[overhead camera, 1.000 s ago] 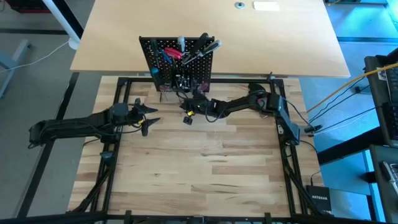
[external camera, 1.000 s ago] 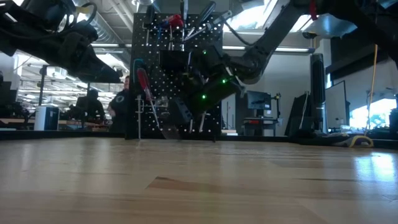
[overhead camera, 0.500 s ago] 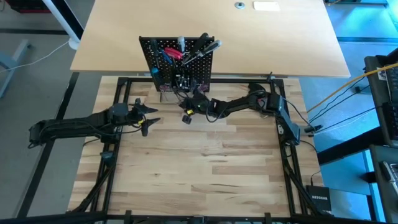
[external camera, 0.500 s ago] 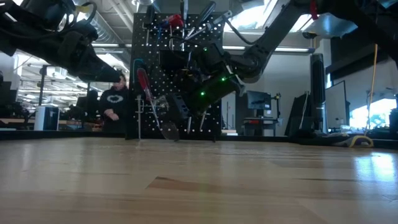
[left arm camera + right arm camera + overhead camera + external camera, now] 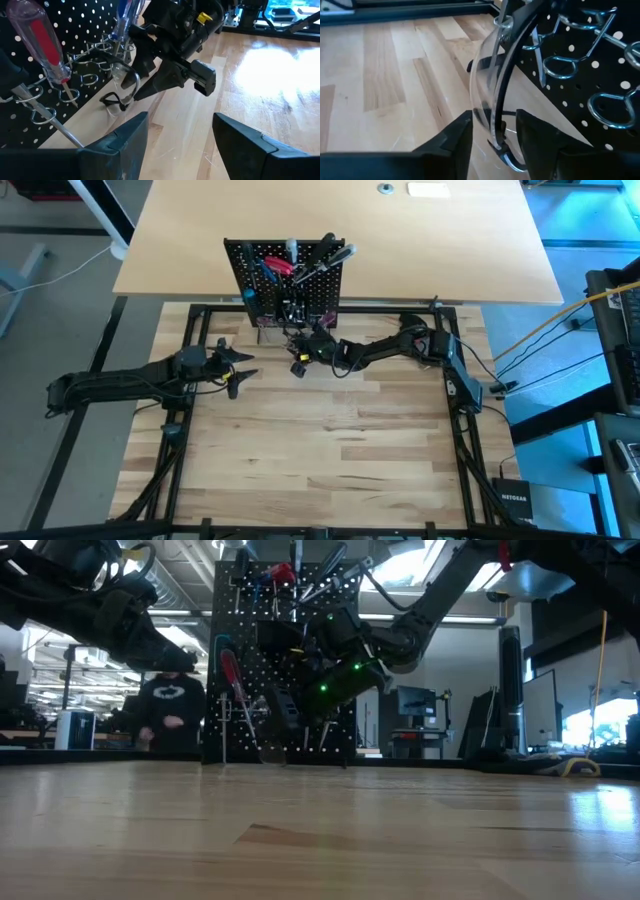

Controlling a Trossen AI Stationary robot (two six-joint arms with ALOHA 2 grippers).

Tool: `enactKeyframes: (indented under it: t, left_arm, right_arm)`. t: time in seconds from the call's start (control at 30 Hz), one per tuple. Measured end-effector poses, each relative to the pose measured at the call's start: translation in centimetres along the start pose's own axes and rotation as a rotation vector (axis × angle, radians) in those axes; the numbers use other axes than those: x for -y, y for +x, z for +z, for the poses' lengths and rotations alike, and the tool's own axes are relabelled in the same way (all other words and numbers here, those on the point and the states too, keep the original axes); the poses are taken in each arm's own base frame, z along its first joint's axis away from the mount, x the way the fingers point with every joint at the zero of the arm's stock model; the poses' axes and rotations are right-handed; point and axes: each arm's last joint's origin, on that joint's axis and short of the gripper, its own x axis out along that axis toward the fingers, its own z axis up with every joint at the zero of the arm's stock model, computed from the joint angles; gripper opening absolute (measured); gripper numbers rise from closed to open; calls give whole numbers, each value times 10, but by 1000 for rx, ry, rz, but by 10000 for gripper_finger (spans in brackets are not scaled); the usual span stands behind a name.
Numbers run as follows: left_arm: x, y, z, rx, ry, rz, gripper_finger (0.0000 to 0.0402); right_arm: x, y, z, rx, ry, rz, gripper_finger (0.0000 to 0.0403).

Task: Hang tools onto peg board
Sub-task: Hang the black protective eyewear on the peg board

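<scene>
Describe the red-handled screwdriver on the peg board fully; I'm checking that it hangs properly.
The red-handled screwdriver has a clear plastic handle with a red core and a thin silver shaft. It hangs on the black peg board, handle up, shaft pointing down, visibly tilted rather than plumb. It sits toward the left arm's side of the board. No fingers touch it.

wooden table [image 5: 330,470], peg board [image 5: 288,298] standing

Peg board [image 5: 285,285] behind right pincer [image 5: 298,350]; left pincer [image 5: 243,366] well left
</scene>
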Motion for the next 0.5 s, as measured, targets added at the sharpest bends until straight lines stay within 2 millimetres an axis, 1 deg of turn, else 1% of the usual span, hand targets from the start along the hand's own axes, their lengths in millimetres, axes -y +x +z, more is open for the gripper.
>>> enactKeyframes:
  t: [0.17, 0.33, 0.5]
  left_arm:
    - [0, 0, 0, -1, 0, 0, 210]
    - [0, 0, -2, -16, 2, -1, 210]
    - [0, 0, -2, -17, 6, -1, 210]
  right_arm:
    - [-1, 0, 1, 15, 13, 21, 167]
    - [-3, -2, 1, -17, -21, 16, 177]
    - [-6, -9, 12, 7, -36, -17, 177]
